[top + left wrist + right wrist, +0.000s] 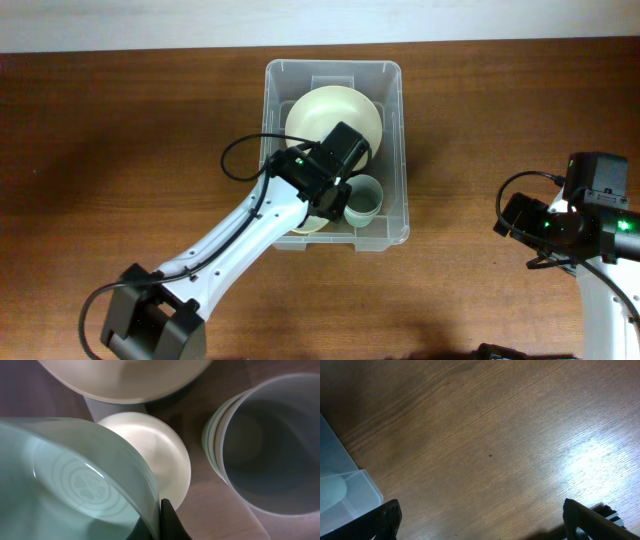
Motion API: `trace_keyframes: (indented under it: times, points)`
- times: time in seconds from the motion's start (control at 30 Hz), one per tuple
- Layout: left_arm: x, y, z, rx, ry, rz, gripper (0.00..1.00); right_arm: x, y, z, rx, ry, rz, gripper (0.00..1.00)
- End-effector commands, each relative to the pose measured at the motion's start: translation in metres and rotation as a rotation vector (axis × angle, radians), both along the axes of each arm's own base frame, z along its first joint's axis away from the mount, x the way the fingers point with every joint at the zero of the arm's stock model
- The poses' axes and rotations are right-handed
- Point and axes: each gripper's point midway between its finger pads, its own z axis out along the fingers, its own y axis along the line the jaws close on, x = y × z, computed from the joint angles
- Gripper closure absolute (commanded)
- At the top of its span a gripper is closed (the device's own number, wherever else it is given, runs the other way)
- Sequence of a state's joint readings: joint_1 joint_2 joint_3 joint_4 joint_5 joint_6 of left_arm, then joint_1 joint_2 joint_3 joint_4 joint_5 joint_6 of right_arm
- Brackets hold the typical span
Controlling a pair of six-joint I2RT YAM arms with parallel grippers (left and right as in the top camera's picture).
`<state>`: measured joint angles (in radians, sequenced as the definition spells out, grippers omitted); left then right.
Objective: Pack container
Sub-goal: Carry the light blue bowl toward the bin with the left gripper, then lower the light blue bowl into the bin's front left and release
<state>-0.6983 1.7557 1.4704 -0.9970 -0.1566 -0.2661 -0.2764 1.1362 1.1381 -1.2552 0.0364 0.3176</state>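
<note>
The clear container (334,66) stands at the table's middle. It holds a large cream bowl (335,115), a pale green cup (363,200) and a small cream bowl (306,226). My left gripper (336,193) reaches down into the container. In the left wrist view it (161,520) is shut on the rim of a pale green bowl (65,485) with a ring pattern inside. That bowl hangs over the small cream bowl (165,455), with the cup (270,445) to the right and the large bowl (125,380) beyond. My right gripper (482,522) is open and empty over bare wood.
The right arm (580,220) rests at the table's right side, apart from the container. A corner of the container (345,485) shows at the left of the right wrist view. The table is dark brown wood (120,150).
</note>
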Motion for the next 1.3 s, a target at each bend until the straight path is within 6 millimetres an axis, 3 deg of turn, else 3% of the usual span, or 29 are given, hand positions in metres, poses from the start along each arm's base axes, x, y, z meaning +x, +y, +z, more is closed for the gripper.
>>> trace_keyframes:
  times: [0.0, 0.23, 0.37, 0.4, 0.43, 0.53, 0.6, 0.67, 0.7, 0.8, 0.93, 1.13, 1.27]
  points:
    - [0.0, -0.004, -0.003, -0.004, 0.014, -0.025, 0.94, 0.002, -0.002, 0.005, -0.005, -0.014, -0.007, 0.01]
    - [0.004, -0.004, 0.008, -0.008, -0.002, -0.021, 0.87, 0.002, -0.002, 0.005, -0.006, -0.014, -0.007, 0.01]
    - [0.021, 0.019, 0.056, 0.032, -0.066, 0.044, 0.86, 0.002, -0.002, 0.005, -0.006, -0.014, -0.007, 0.01]
    - [0.027, 0.033, 0.079, 0.041, -0.085, 0.08, 0.8, 0.002, -0.002, 0.005, -0.006, -0.014, -0.007, 0.01]
    - [0.029, 0.038, 0.086, 0.038, -0.087, 0.092, 0.69, 0.002, -0.002, 0.005, -0.006, -0.014, -0.007, 0.01]
    - [0.034, 0.052, 0.1, 0.033, -0.091, 0.13, 0.63, 0.002, -0.002, 0.005, -0.007, -0.014, -0.007, 0.01]
    - [0.035, 0.055, 0.099, 0.022, -0.08, 0.14, 0.68, 0.001, -0.004, 0.005, -0.014, -0.012, -0.009, 0.01]
    - [0.033, 0.052, 0.098, -0.004, -0.06, 0.135, 0.89, 0.001, -0.004, 0.005, -0.016, -0.012, -0.01, 0.01]
    - [0.033, 0.052, 0.098, -0.007, -0.058, 0.134, 0.95, 0.001, -0.004, 0.005, -0.016, -0.012, -0.011, 0.01]
    - [0.033, 0.052, 0.098, -0.006, -0.057, 0.134, 0.95, 0.001, -0.004, 0.005, -0.016, -0.012, -0.011, 0.01]
    - [0.033, 0.055, 0.097, 0.001, -0.055, 0.14, 0.85, 0.001, -0.004, 0.005, -0.016, -0.013, -0.01, 0.01]
    - [0.044, 0.073, 0.098, -0.007, -0.06, 0.196, 0.81, 0.002, -0.004, 0.005, -0.017, -0.015, -0.01, 0.01]
    - [0.057, 0.064, 0.1, -0.044, -0.103, 0.192, 0.99, 0.004, -0.005, 0.005, -0.018, -0.021, -0.01, 0.01]
